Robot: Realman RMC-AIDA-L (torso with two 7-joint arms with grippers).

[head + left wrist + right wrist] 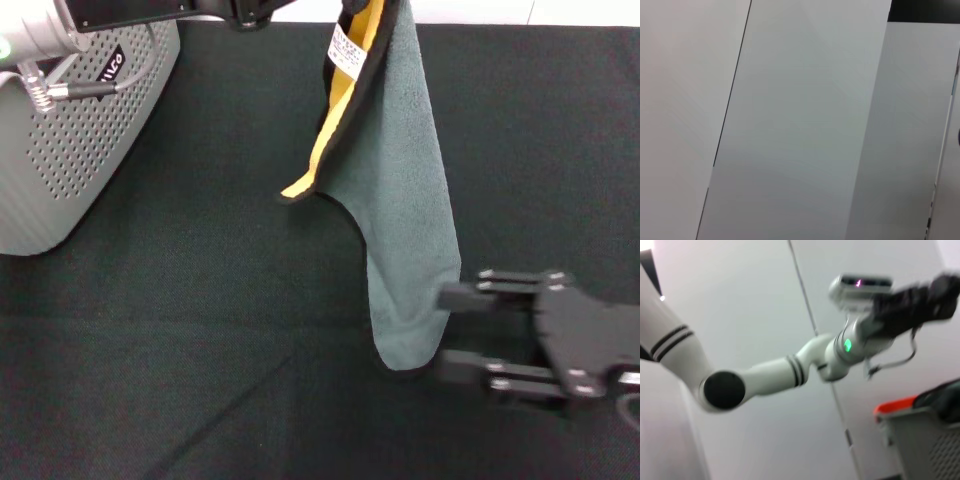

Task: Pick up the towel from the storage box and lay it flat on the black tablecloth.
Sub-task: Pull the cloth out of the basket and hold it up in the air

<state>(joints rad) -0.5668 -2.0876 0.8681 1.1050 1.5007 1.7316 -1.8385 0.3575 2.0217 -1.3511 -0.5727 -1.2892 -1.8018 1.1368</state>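
Observation:
The towel (405, 200) hangs in the air over the black tablecloth (200, 340), grey side facing me, with the yellow side, black trim and white tag showing along its left fold. Its top runs out of the head view beside my left arm's dark end (250, 12); the fingers there are hidden, and the left gripper (912, 302) shows blurred in the right wrist view. My right gripper (445, 332) is open at the lower right, its fingertips at the towel's lowest corner, one above and one below. The storage box (70, 150) stands at the far left.
The left arm's silver link and cable (40, 60) cross over the box. In the right wrist view something orange and dark lies on the box rim (900, 407). The left wrist view holds only pale wall panels (800, 120).

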